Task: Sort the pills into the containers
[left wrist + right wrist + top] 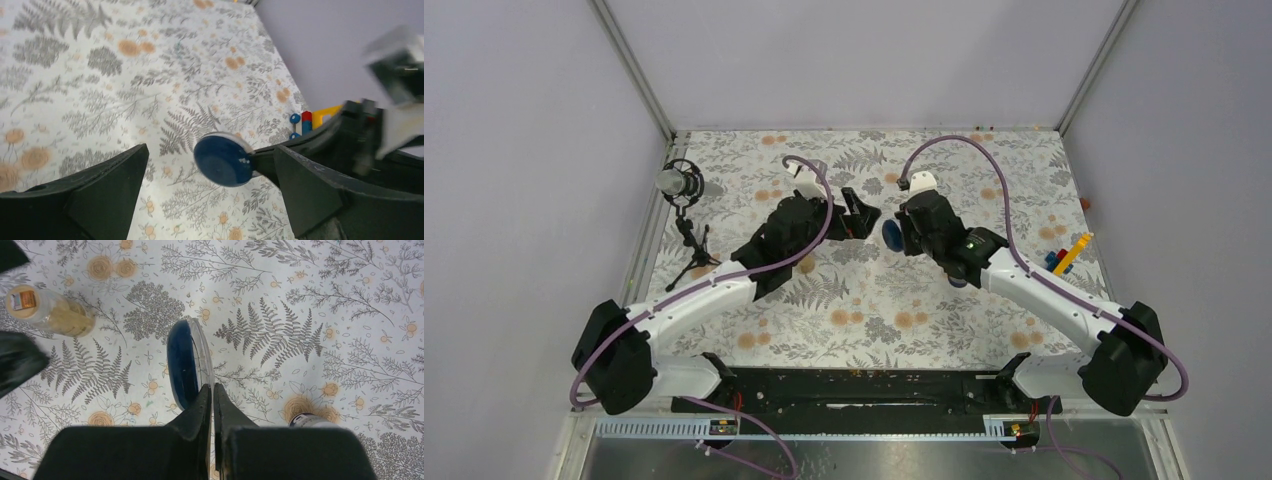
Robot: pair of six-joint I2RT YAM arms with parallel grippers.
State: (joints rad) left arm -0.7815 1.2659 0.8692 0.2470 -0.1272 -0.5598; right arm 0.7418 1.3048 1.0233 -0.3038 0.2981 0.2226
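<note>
I can't read any words or numbers here. The brown bottle [60, 317] standing on the counter [300, 300] has a small orange sticker [22, 299], but it is too blurry to read.

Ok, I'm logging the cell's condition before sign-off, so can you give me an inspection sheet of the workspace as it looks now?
Surface: floral tablecloth, lying flat.
Job's things: amber pill bottle standing upright; second bottle mostly hidden behind the right end effector; loose pills not made out.
Clutter: toy bricks; microphone on tripod.
End effectors: left end effector open either side of the blue lid, apart from it; right end effector shut on its edge.
Cables: purple cable along each arm.
Surroundings: grey walls; nothing else seen.
</note>
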